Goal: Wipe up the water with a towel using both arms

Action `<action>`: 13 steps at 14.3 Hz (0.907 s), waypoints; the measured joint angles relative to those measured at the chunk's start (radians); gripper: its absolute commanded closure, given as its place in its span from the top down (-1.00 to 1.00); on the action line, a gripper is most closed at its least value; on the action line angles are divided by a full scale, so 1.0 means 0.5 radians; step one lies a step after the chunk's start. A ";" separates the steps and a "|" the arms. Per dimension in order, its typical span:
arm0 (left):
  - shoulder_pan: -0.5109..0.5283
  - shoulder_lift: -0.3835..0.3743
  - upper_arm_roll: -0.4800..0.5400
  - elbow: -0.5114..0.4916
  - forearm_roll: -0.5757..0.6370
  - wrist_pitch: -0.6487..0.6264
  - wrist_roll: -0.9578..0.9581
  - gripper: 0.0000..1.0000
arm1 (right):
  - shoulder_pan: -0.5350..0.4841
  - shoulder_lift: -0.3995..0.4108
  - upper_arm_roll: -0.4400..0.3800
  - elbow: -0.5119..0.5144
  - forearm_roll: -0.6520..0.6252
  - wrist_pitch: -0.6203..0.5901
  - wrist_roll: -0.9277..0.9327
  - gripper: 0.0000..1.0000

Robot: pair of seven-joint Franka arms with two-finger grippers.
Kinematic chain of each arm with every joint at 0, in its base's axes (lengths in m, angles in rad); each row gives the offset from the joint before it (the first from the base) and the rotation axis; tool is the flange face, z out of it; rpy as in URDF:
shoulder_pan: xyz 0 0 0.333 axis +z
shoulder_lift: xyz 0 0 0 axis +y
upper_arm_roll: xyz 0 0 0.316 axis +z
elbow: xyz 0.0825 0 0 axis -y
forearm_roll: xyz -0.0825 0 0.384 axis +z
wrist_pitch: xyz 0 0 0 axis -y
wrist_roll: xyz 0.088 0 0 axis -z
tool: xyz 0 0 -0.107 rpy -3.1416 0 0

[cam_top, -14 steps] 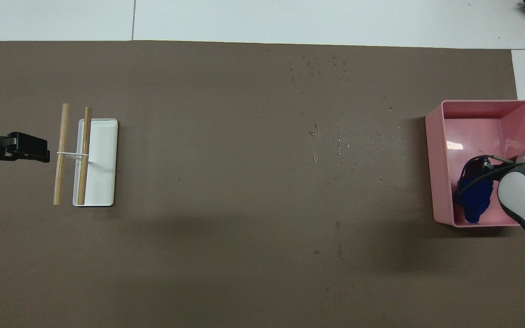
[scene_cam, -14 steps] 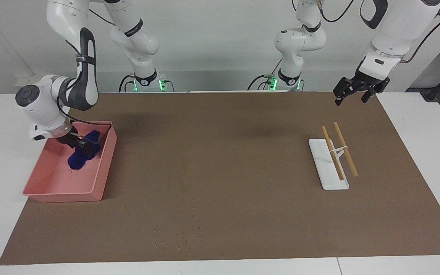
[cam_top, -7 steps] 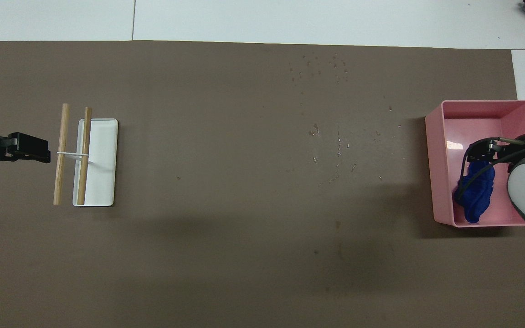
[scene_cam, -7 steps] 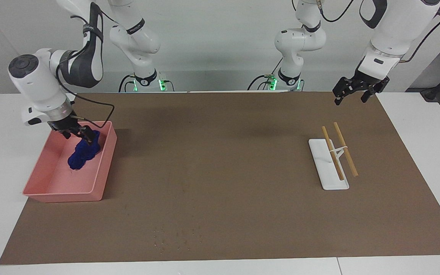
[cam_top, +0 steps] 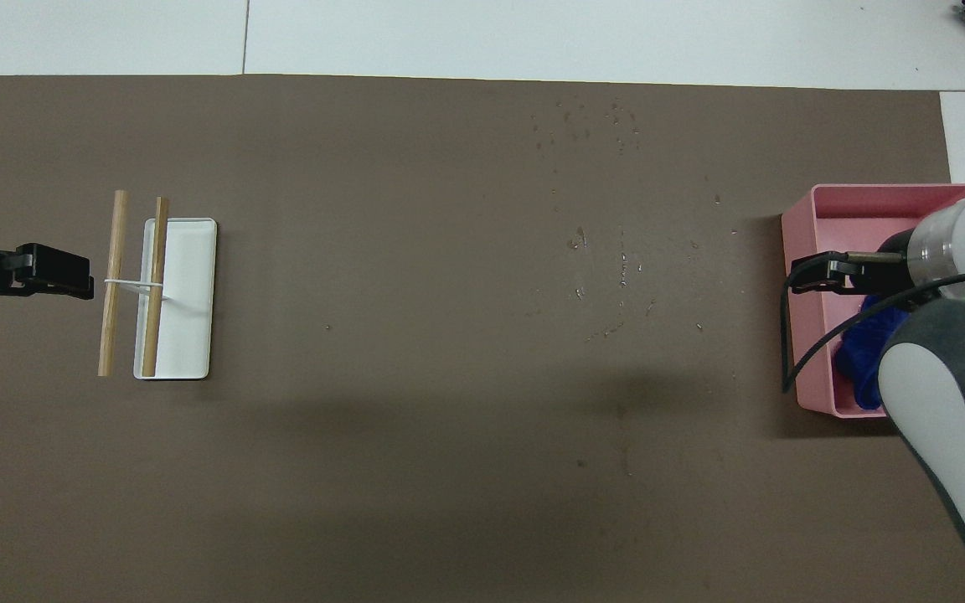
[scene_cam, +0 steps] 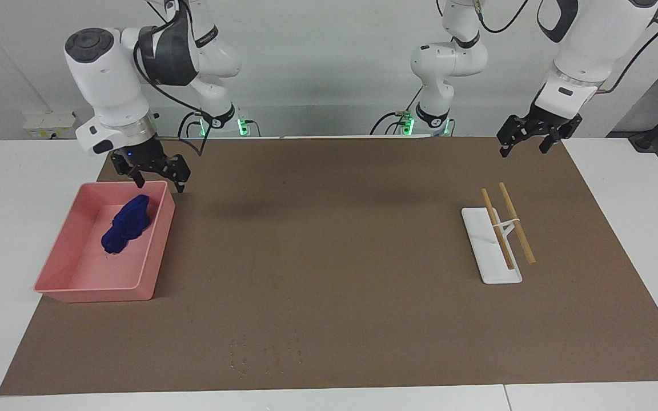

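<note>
towel (scene_cam: 125, 224) — soft cloth | tray (scene_cam: 155, 258) — smooth plastic | sticks (scene_cam: 506, 227) — wood | mat (scene_cam: 329, 240) — matt

**Setting: robotics laboratory, tabletop test bench**

Two white jointed arms (scene_cam: 117, 85) bolted at the 12 o'clock edge of the facing view, green status lights at their bases. White bench (scene_cam: 637, 188) under a brown mat (scene_cam: 329, 240). Bare pale wall, loose black cabling, wall socket at 9 o'clock. Sparse staged props: pink tray (scene_cam: 157, 251), white stand (scene_cam: 492, 268).
</note>
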 measured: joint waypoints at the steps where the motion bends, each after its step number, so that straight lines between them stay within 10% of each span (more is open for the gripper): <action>1: 0.000 0.000 -0.001 0.000 0.000 0.000 0.000 1.00 | 0.044 0.006 0.001 0.107 0.001 -0.099 0.041 1.00; 13: -0.005 0.000 -0.019 0.000 0.000 0.001 0.001 1.00 | 0.076 0.070 -0.027 0.588 0.029 -0.550 0.091 1.00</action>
